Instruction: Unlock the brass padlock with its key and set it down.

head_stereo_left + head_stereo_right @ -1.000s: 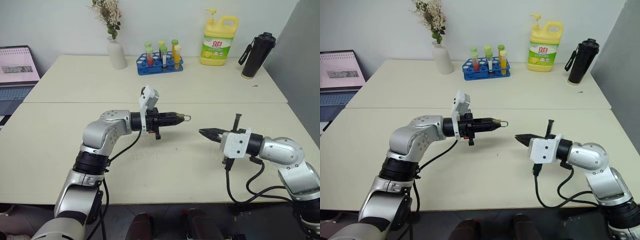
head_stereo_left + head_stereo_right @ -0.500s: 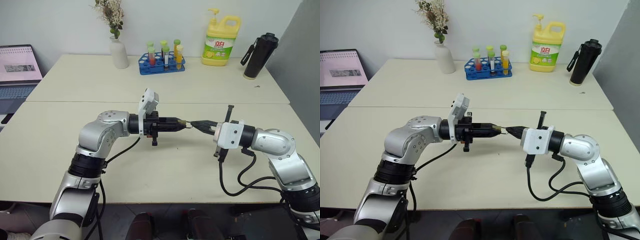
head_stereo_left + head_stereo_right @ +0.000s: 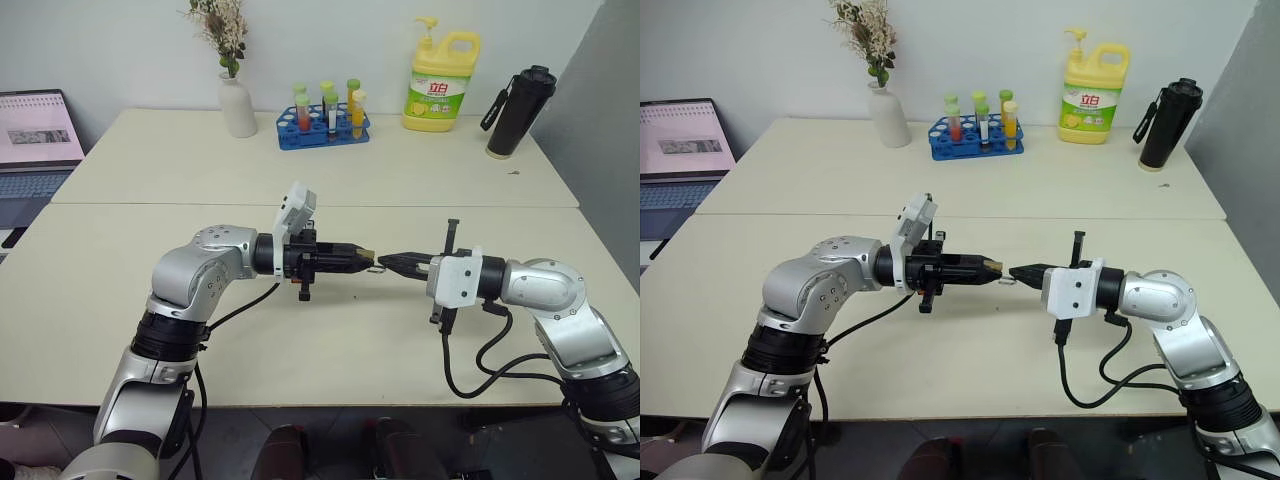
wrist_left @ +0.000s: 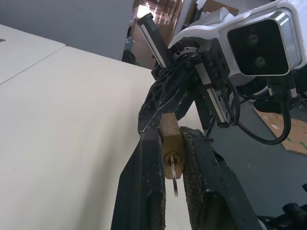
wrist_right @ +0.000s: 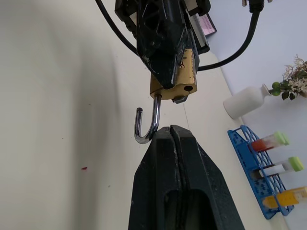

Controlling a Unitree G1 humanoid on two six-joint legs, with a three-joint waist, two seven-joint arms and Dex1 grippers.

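right wrist view shows the brass padlock [image 5: 173,79] clamped between the left gripper [image 3: 362,260] fingers, its shackle [image 5: 146,125] already swung free at one end and hooked just beside the tip of the right gripper [image 5: 171,132], whose fingers are pressed together on nothing visible. the key [image 4: 173,178] sits in the keyhole on the lock's underside. both hang in the air above the table [image 3: 300,360]. unlocking looks done; what remains is passing the lock to the right gripper. that calls for opening the right gripper to take the shackle and then letting go with the left.
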